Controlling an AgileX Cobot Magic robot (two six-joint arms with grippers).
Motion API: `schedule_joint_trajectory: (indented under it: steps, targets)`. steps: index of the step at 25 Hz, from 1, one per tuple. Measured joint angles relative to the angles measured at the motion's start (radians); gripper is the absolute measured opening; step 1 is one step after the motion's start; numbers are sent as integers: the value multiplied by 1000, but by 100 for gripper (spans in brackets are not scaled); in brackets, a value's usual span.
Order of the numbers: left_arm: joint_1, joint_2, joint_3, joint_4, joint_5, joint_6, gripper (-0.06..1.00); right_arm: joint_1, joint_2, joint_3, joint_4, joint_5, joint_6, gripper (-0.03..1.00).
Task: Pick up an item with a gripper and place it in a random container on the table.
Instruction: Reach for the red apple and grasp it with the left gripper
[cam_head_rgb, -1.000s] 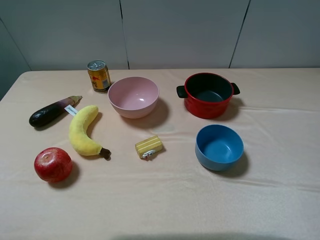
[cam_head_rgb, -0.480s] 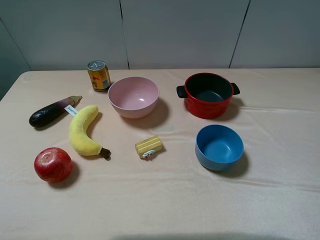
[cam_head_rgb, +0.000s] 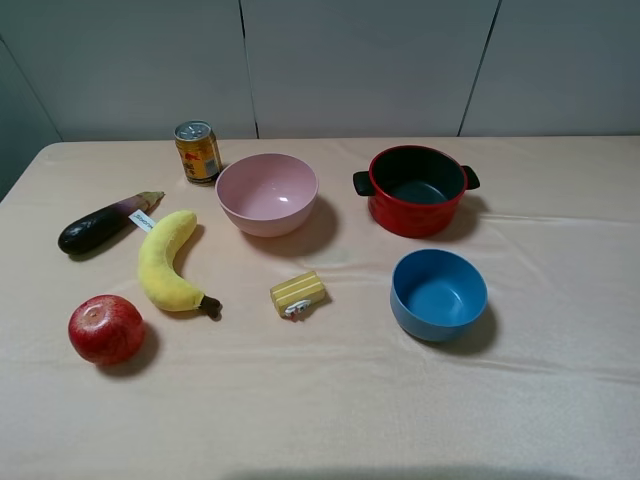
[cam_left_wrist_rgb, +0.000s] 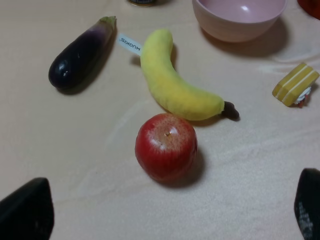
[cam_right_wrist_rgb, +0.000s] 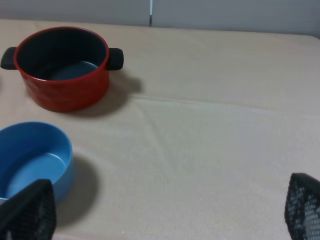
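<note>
The red apple (cam_head_rgb: 106, 328) lies on the peach table cloth (cam_head_rgb: 330, 400) at the front left, beside the plush banana. In the left wrist view the apple (cam_left_wrist_rgb: 166, 146) sits untouched ahead of my left gripper (cam_left_wrist_rgb: 167, 212), which is open and empty, with only its dark fingertips (cam_left_wrist_rgb: 26, 211) showing. The red pot (cam_head_rgb: 416, 189) with black handles stands empty at the back right. It also shows in the right wrist view (cam_right_wrist_rgb: 62, 67), far ahead of my open, empty right gripper (cam_right_wrist_rgb: 165, 210). Neither gripper shows in the exterior high view.
A yellow plush banana (cam_head_rgb: 165, 262), a dark eggplant (cam_head_rgb: 98, 225) and a drink can (cam_head_rgb: 197, 151) lie on the left. A pink bowl (cam_head_rgb: 267, 194) stands mid-back, a small yellow block (cam_head_rgb: 298, 293) in the middle, a blue bowl (cam_head_rgb: 438, 293) in front of the pot.
</note>
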Motion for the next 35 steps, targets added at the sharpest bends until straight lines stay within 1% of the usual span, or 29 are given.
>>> schedule_joint_trajectory:
  steps: [11,18,26,32,35]
  targets:
    - [0,0,-1,1,0,-1,97,0,0,0,0,0,0,69]
    - [0,0,-1,14,-30,-1,97,0,0,0,0,0,0,69]
    - [0,0,-1,15,-37,-1,97,0,0,0,0,0,0,69]
    - [0,0,-1,15,-79,-1,97,0,0,0,0,0,0,69]
    - [0,17,-1,15,-79,-1,97,0,0,0,0,0,0,69]
